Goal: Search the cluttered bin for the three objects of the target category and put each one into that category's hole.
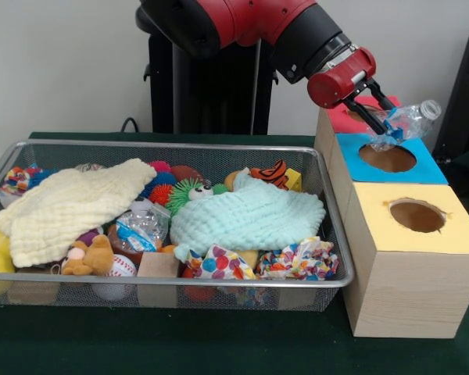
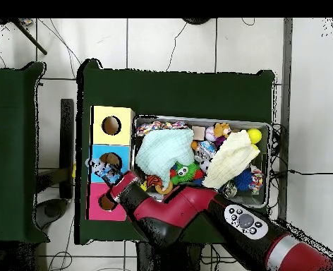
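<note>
- The fingers [image 1: 381, 119] are clenched on a crushed clear bottle [image 1: 404, 123].
- The bottle hangs just above the blue box's hole [image 1: 387, 158], under the fingers.
- The bin [image 1: 338, 234] of toys and cloths sits beside them on the bench [image 1: 219, 344].

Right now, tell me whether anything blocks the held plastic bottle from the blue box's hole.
Nothing visible does. The gripper holds the plastic bottle just above the blue box's hole, which is open and uncovered.
</note>
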{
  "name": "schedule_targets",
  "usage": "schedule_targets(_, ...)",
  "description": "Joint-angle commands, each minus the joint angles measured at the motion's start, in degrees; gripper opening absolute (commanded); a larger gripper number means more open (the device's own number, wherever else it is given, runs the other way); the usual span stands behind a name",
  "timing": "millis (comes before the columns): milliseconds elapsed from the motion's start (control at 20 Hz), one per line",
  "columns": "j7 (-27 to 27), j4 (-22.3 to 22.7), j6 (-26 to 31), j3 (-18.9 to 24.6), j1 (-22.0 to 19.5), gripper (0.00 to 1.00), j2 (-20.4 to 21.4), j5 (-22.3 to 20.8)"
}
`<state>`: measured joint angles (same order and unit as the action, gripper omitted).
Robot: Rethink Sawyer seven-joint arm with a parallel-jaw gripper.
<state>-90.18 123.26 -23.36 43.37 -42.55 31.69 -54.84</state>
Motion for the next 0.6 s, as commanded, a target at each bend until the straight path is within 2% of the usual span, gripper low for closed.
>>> schedule_targets(50,-7.51,-5.22,-5.26,-2.02,-0.16,1.0,-1.32,-1.65)
schedule_targets(600,-7.9,-5.55,-5.62,-2.38,-0.41,1.0,-1.68,-1.82)
